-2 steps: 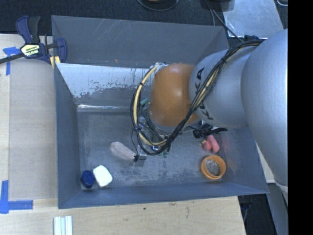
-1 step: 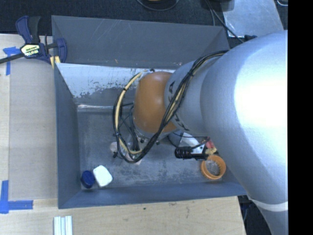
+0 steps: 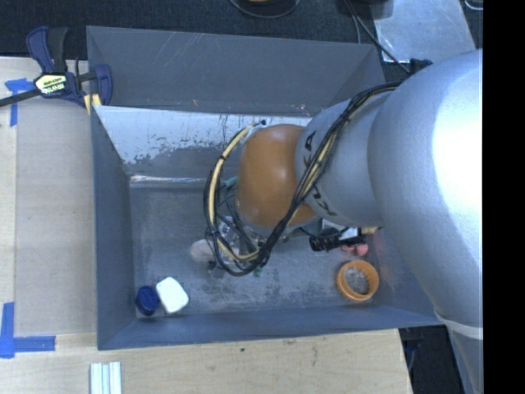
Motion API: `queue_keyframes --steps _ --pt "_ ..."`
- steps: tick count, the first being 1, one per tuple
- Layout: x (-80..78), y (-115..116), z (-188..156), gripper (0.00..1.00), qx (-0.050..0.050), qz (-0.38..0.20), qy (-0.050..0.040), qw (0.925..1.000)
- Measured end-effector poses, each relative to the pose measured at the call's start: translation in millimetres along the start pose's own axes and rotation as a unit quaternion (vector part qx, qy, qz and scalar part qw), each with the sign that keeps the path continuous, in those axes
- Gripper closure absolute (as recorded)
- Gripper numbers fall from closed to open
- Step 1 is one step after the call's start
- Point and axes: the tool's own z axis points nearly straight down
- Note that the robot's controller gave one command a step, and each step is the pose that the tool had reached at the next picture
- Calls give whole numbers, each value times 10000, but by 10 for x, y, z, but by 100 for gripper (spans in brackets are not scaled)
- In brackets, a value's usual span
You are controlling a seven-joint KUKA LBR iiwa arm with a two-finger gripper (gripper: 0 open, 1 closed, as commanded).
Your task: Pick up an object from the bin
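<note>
My gripper (image 3: 223,254) reaches down to the bin floor at the left of centre, below the arm's orange cover. Right beside it on its left, touching or almost touching it, lies a small pale pinkish lump (image 3: 199,250). Whether anything is held I cannot tell. A white piece with a blue cap (image 3: 164,295) lies in the front left corner, apart from the gripper.
An orange tape roll (image 3: 358,280) lies flat at the front right. A black pen-like thing with a red and white end (image 3: 336,240) lies just behind it, partly under the arm. The big grey arm covers the bin's right side.
</note>
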Motion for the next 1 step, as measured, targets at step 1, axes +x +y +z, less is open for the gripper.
queue_keyframes --steps 1 --pt "0 0 0 100 0 0 0 10000"
